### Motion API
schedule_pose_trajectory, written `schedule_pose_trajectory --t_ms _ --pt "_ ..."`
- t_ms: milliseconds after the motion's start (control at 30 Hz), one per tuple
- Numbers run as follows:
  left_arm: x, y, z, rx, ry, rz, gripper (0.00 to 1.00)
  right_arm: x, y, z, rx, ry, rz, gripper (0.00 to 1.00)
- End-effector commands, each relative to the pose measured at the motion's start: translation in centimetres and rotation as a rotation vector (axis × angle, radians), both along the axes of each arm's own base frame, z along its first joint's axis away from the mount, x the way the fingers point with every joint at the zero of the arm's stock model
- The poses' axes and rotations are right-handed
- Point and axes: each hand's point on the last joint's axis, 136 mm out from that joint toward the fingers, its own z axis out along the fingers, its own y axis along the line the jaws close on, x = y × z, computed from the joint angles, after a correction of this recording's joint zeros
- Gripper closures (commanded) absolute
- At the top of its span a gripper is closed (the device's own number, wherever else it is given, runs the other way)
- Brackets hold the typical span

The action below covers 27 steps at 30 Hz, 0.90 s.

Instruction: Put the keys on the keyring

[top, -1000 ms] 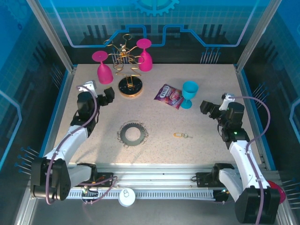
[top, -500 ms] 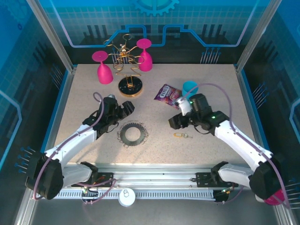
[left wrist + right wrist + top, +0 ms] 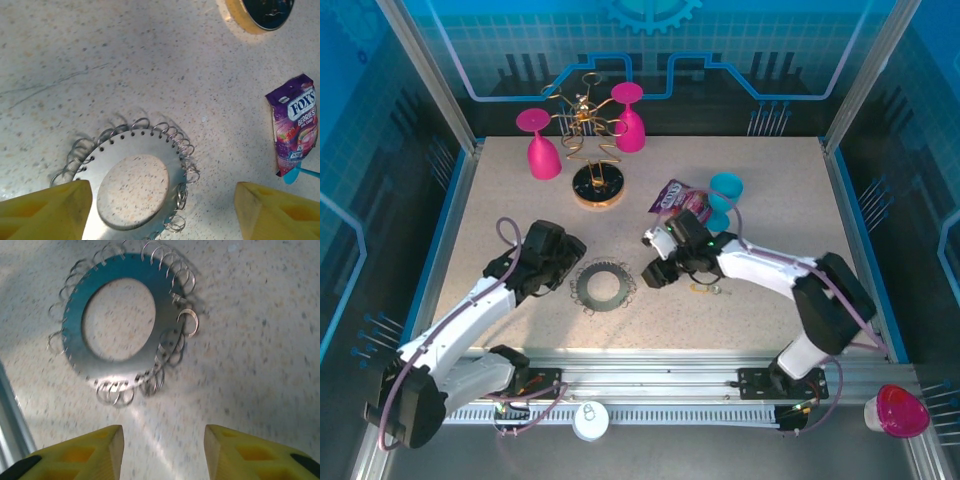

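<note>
Keyring [image 3: 603, 286]: lay flat on the speckled bench [image 3: 780, 200], toward the near edge and a little left of centre. Showed a dark grey face, a wide central hole with bare bench inside it, and small wire loops all round the rim. Sat between the two end effectors, touched by neither.

Key [image 3: 706, 289]: lay on the bench to the right of the keyring, apart from it and close under the right arm [image 3: 760, 268]. Showed a yellow-orange head and a small silver blade. Was hooked on no loop.

Left end effector [image 3: 568, 270]: stood just left of the keyring, pointed toward it. Appeared wide open and empty in the left wrist view, yellow fingers [image 3: 45, 212] set at the two lower corners. Framed the keyring [image 3: 145, 145] between them and slightly ahead.

Right end effector [image 3: 653, 275]: stood just right of the keyring, between it and the key. Appeared open and empty in the right wrist view, fingers [image 3: 82, 452] spread along the lower edge. Looked down on the keyring [image 3: 165, 325], loops bunched along its nearer rim.

Surroundings: purple candy bag [image 3: 680, 198] lying beyond the right arm, just beside a blue goblet [image 3: 724, 195]. Gold wire stand [image 3: 585, 125] on a round wooden-rimmed base [image 3: 598, 187] at the far side. Flanked by one pink goblet [image 3: 539, 142] on its left and another pink goblet [image 3: 629, 116] on its right.
</note>
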Motion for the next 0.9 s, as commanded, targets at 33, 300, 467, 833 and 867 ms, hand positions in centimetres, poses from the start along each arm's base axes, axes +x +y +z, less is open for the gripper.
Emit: schedule_pose_trajectory --t_ms 33,300,467,833,867 --pt "-4.0 1.5 -3.1 0.015 0.153 0.064 0.27 -0.2 2.8 -1.3 -0.018 0.100 0.047 0.54" --pt "-6.1 1.0 -5.9 -0.046 0.232 0.060 0.36 -2.0 3.4 -3.5 -0.092 0.199 0.050 0.54" --pt "-5.2 -0.5 -6.8 -0.076 0.241 0.000 0.46 -1.8 2.7 -3.4 -0.086 0.196 -0.023 0.53" --pt "-5.6 -2.1 -9.4 -0.098 0.355 -0.088 0.59 -1.4 1.1 -2.1 -0.021 0.161 -0.199 0.54" --pt "-5.7 -2.2 -9.5 -0.106 0.354 -0.087 0.60 -1.4 1.0 -2.0 -0.021 0.157 -0.203 0.54"
